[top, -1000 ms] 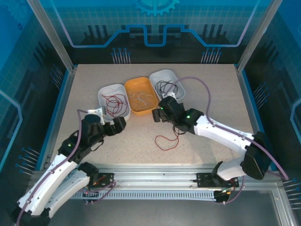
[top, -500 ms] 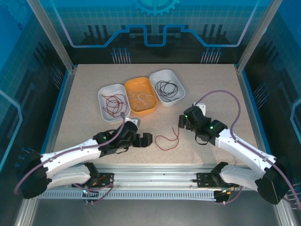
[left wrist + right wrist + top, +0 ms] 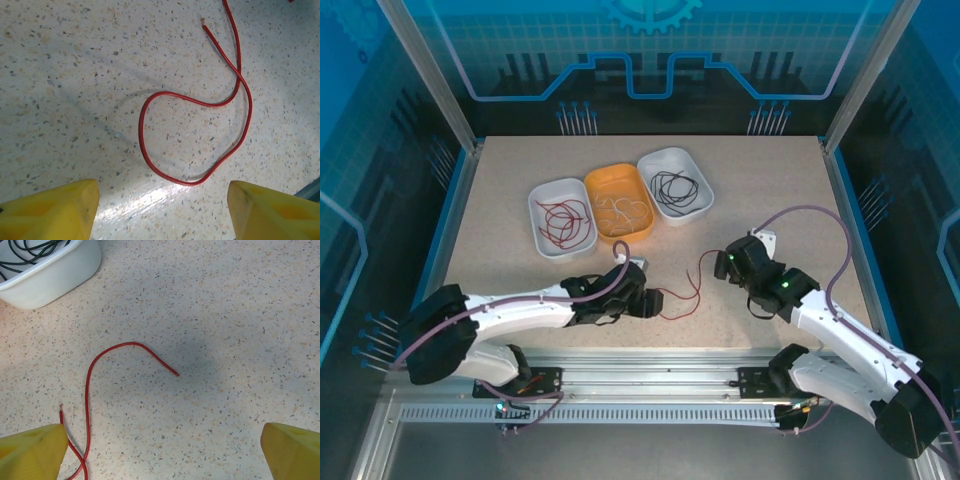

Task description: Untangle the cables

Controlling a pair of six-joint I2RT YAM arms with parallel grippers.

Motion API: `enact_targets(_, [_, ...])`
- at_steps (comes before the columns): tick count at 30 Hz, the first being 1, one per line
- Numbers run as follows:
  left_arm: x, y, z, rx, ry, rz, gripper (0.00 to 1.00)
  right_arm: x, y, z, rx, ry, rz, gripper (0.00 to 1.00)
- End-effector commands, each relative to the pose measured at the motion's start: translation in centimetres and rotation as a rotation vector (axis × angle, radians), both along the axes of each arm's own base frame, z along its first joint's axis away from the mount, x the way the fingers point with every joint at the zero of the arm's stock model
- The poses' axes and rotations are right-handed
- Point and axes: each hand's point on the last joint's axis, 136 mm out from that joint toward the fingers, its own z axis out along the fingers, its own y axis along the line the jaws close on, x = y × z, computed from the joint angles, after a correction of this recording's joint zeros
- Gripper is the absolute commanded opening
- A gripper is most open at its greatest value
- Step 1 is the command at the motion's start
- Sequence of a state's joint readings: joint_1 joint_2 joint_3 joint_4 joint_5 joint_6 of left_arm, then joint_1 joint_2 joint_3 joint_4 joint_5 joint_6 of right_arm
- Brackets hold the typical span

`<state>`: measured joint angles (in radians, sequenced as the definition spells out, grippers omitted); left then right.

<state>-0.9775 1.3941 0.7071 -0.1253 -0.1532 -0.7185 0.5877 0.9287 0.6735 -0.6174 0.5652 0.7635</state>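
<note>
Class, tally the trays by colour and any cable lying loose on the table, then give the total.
White trays: 2
Orange tray: 1
Loose red cable: 1
Total: 4

High camera overlooks the table [image 3: 770, 200]; both close wrist cameras share the red cable [image 3: 87, 405].

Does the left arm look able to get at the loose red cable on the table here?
Probably yes: the left end effector hangs right by the loop of the red cable with its jaws apart, and the cable lies alone on the bare table, nothing over it.
</note>
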Motion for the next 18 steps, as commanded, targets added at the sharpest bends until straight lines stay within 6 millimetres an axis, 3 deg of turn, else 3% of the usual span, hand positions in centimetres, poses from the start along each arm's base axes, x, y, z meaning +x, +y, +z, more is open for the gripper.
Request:
enact_targets(1, [0.9,-1.0,0.2,0.016,-0.03,-0.019,0.65,-0.4,-0.8,-0.4,0.007,0.006,-0.043,1.0])
enact_targets(18, [3.0,-1.5,-5.4,0.17,0.051,-0.015,0.42,-0.3,-0.4,-1.2,0.025,0.018,-0.038,1.0])
